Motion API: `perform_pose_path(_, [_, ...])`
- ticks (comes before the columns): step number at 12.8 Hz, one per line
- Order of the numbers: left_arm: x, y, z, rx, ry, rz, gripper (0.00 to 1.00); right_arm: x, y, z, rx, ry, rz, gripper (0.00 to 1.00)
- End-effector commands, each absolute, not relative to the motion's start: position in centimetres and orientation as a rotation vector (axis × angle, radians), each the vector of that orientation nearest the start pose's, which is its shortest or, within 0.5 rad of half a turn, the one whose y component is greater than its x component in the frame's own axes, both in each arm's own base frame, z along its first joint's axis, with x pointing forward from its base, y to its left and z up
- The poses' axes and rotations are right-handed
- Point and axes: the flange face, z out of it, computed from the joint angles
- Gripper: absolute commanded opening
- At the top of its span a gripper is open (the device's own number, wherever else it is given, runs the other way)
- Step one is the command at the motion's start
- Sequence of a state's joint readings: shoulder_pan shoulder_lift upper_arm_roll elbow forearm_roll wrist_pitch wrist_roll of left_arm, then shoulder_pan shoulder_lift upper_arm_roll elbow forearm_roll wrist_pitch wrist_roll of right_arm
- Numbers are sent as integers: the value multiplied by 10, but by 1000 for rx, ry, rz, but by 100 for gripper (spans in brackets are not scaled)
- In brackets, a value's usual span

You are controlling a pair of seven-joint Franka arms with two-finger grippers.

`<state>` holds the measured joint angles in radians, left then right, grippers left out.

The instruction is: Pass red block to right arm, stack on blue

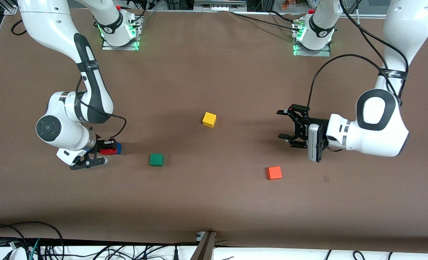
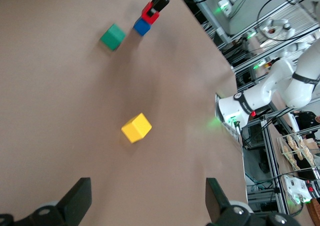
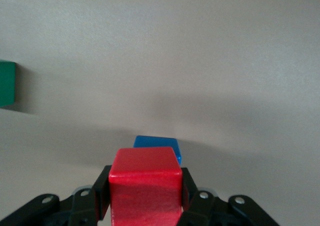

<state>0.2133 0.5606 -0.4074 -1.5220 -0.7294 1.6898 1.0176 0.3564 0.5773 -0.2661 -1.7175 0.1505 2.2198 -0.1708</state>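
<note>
The small glossy red cube [image 3: 145,183] is sitting pinched between the black fingers of the right gripper [image 1: 107,148], which is hanging low over the deep-blue cube [image 3: 156,144] toward the right arm's end of the bench [image 1: 214,202]. A matte brown sheet is covering the bench. The smooth green cube [image 1: 156,159] is lying beside them, the yellow cube [image 1: 209,119] farther from the camera, the orange-red cube [image 1: 274,173] nearer it. The left gripper [image 1: 285,124] is moving above the bench, fingers spread wide, gripping nothing.
</note>
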Motion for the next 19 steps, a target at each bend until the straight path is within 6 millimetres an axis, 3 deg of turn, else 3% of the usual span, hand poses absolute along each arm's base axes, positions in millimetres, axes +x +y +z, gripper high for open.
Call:
perform_pose_path(1, [644,-129,395,2053,-957,-48,100,644,78,261,-3187,-302,48,0])
perform_pose_path(4, [636,-113,422,2208,-970,-217,100,644,78,262,-3188,-297,45,0])
perform_pose_path(7, [624,-92,445,2471,-875,-395,100,642,80,263,-3186,-298,50,0])
perform_pose_path(10, [609,-81,483,2717,-685,-474,100,637,83,261,-3188,-275,59,0])
perform_pose_path(14, [592,-69,542,3041,-434,-411,100,635,84,260,-3198,-265,66,0])
perform_pose_path(16, [591,-61,572,3164,-437,-362,100,636,82,261,-3204,-238,62,0])
perform_pose_path(19, [588,-54,597,3187,-411,-345,100,636,82,261,-3208,-211,54,0])
